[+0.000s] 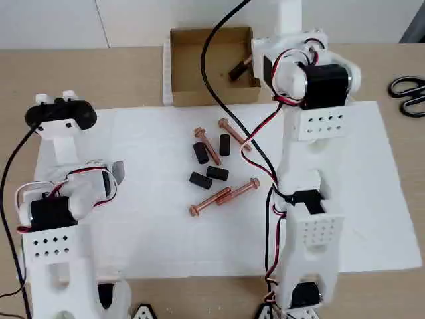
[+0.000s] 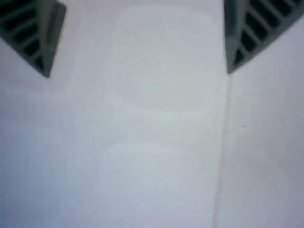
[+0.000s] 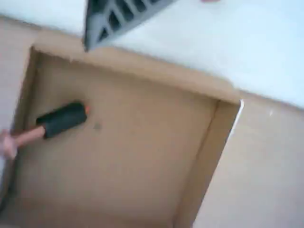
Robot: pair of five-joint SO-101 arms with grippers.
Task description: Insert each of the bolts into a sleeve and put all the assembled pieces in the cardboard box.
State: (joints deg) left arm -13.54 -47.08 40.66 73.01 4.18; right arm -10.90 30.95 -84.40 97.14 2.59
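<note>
Hovering over the cardboard box point(image 1: 192, 60), right fingers point(image 3: 123, 14) gape empty (sleeved bolt point(image 3: 61, 118) inside); left fingers point(image 2: 33, 33) gape empty over the white mat.

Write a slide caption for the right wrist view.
One copper bolt, seated in a black sleeve, lies inside the cardboard box, beside its wall.

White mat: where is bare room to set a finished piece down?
Bare: the white paper mat between the left arm and the copper bolts, and its strip by the arm bases. Crowded: the centre, among bolts and black cylindrical sleeves.
</note>
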